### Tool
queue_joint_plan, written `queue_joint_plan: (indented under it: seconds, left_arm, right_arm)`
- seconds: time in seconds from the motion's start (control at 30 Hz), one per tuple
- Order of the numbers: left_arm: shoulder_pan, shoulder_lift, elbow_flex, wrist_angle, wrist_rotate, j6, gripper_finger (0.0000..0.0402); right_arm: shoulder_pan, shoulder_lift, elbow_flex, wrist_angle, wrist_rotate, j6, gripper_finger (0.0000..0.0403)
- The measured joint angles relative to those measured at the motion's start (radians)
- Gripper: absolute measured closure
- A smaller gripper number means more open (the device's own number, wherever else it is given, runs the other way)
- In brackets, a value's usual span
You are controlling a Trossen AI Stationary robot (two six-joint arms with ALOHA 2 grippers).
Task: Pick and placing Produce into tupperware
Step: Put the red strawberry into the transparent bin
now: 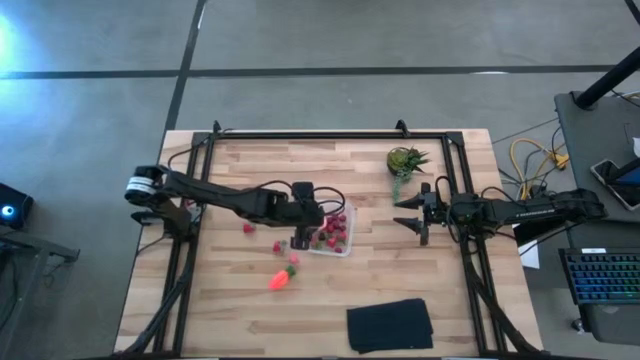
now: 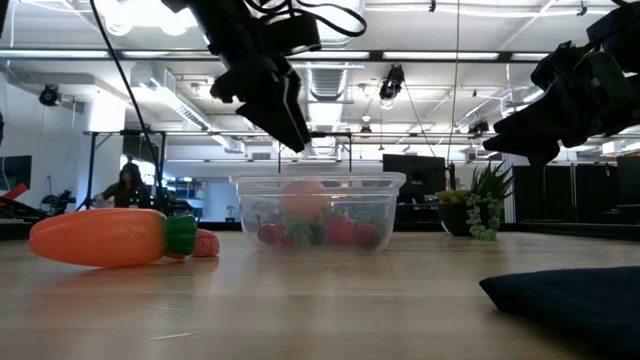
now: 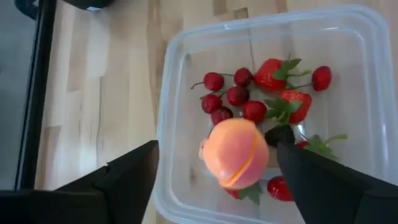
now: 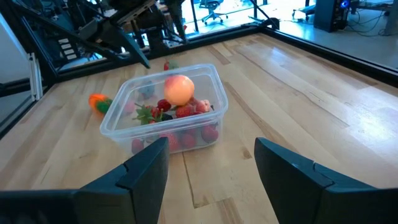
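Tupperware (image 3: 168, 118) holds my peach (image 3: 235, 153) among berries (image 3: 227, 96); left hand (image 3: 214, 177) hovers above, fingers apart. Right hand (image 4: 211, 171) waits nearby, spread empty.

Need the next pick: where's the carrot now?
High view: the carrot lies on the table left of centre, just short of the tupperware, below the left gripper.
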Motion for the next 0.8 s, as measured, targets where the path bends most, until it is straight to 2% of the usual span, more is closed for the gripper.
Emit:
queue_joint_plan:
  seconds: [0.13, 0.23, 0.3, 0.4, 0.5, 0.67, 0.8]
  left_arm:
    - [0.000, -0.024, -0.001, -0.079, -0.040, 0.000, 0.0073]
    - [0.005, -0.061, -0.012, -0.261, -0.117, -0.007, 0.0071]
    - [0.020, -0.084, -0.032, -0.385, -0.127, -0.040, 0.0070]
    - [0.036, -0.140, -0.096, -0.520, -0.085, -0.054, 0.0070]
    - [0.039, -0.223, -0.196, -0.528, -0.020, -0.086, 0.0070]
    - [0.048, -0.350, -0.337, -0.514, 0.198, -0.326, 0.0070]
    - [0.054, -0.441, -0.418, -0.509, 0.232, -0.497, 0.0070]
  right_arm:
    - [0.000, 0.000, 0.000, 0.000, 0.000, 0.000, 0.0174]
    - [0.000, 0.000, 0.000, 0.000, 0.000, 0.000, 0.0174]
    - [0.000, 0.000, 0.000, 0.000, 0.000, 0.000, 0.0174]
    - [0.000, 0.000, 0.000, 0.000, 0.000, 0.000, 0.0174]
    - [0.000, 0.000, 0.000, 0.000, 0.000, 0.000, 0.0174]
    - [0.000, 0.000, 0.000, 0.000, 0.000, 0.000, 0.0174]
    - [0.000, 0.000, 0.000, 0.000, 0.000, 0.000, 0.0174]
